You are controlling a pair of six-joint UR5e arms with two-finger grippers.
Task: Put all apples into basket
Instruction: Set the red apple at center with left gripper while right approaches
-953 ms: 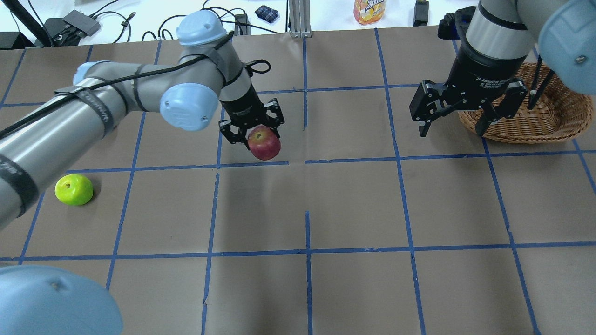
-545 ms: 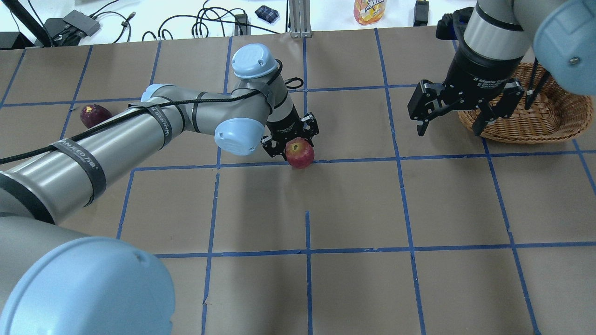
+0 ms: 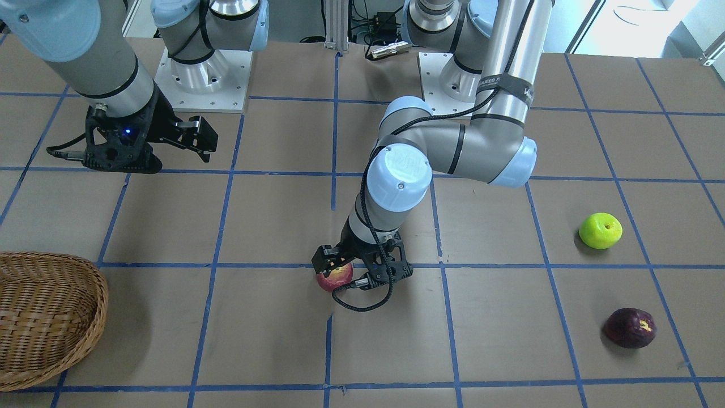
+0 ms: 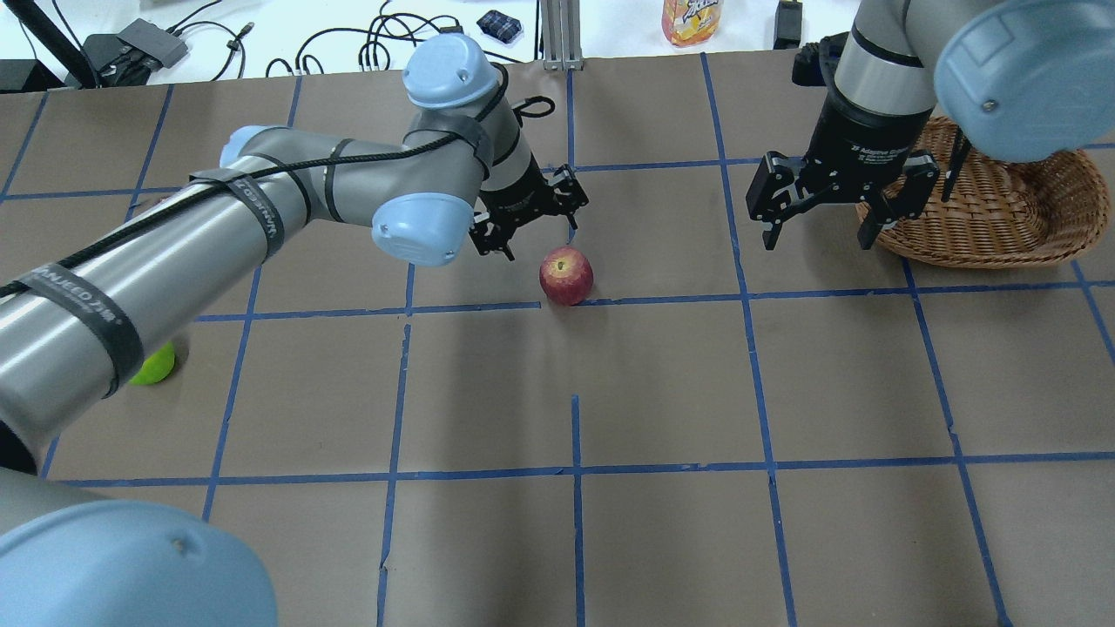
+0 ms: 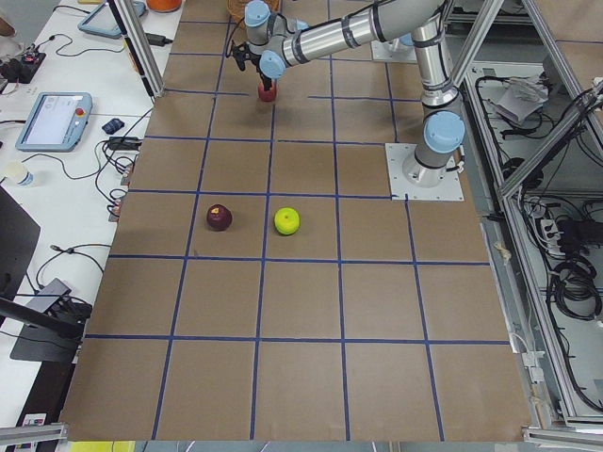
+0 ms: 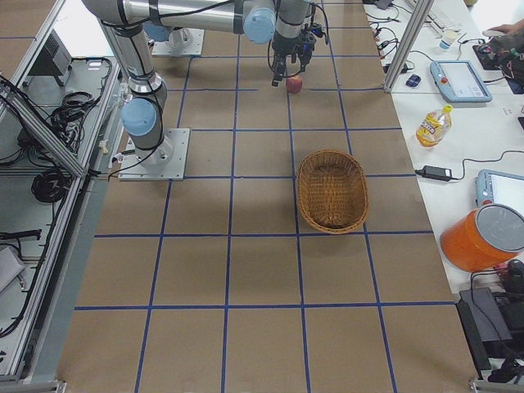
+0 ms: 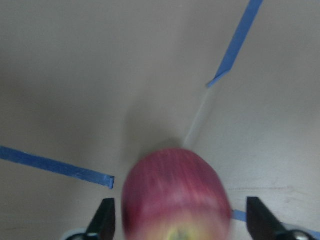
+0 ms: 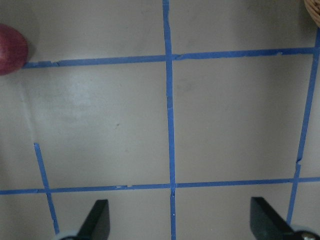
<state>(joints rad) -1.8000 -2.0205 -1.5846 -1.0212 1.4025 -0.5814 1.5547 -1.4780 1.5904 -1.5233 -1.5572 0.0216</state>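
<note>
Apples, all three, lie on the table (image 4: 662, 392) outside the basket. Reading your overhead view from its left edge, you meet the lime-green apple (image 4: 157, 366) first, half hidden under the left arm; the dark maroon apple (image 3: 630, 327) is covered in that view, but your front-facing camera shows it on the brown paper near the green one, the two apart.

Next you come to the left gripper (image 4: 538, 237), tilted down over the middle of the table with its jaws spread; the red apple (image 4: 566, 275) sits just beside it on a blue tape line (image 4: 662, 300), stem up; your left wrist camera, though blurred, shows that apple between the two fingers with a gap on each side, so nothing is clamped.

Further right you see the right gripper (image 4: 819, 239) hanging above the table, jaws wide apart and holding nothing; its wrist camera looks down on taped paper, with the red apple at the frame's left edge.

At the far right stands the wicker basket (image 4: 1019, 244), partly behind the right arm and just beside that gripper.
</note>
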